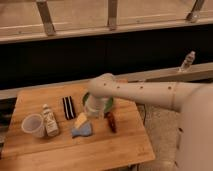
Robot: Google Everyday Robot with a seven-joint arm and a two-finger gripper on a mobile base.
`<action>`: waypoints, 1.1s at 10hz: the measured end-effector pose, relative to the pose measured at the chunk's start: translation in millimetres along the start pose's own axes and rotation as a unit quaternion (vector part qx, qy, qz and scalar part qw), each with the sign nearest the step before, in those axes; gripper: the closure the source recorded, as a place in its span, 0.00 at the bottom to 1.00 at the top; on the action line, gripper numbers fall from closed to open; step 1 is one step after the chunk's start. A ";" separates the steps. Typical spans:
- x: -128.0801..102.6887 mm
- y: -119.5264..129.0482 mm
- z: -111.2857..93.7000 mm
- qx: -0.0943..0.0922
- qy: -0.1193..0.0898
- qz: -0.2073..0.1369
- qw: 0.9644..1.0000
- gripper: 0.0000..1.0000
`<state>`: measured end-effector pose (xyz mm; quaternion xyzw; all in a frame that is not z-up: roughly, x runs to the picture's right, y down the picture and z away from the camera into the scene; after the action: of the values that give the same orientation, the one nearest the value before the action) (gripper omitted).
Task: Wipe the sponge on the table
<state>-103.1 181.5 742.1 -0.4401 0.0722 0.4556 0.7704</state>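
The light-blue sponge lies on the wooden table, a little in front of its middle. My gripper hangs at the end of the white arm that reaches in from the right. Its pale yellowish tip is right over the sponge's back edge, but still well above it. The wrist above it hides much of the green pan.
A black striped block lies behind and to the left of the sponge. A small bottle and a clear cup stand at the left. A reddish-brown object lies right of the sponge. A water bottle stands on the far ledge.
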 end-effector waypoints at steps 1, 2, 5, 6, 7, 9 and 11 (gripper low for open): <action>-4.9 6.9 13.8 0.000 0.011 -0.007 1.000 0.20; -8.2 6.1 24.7 -0.001 0.017 -0.003 1.000 0.20; -9.0 -21.5 39.7 0.001 0.025 0.023 0.999 0.20; -7.7 -29.9 43.7 0.003 0.027 0.030 0.999 0.20; -7.1 -36.0 48.0 0.004 0.029 0.037 0.999 0.20; -5.9 -47.3 61.1 0.002 0.037 0.051 0.998 0.20; -7.2 -51.6 73.8 -0.006 0.045 0.063 0.997 0.20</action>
<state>-89.1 221.7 821.8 -0.4593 0.1320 0.4830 0.7337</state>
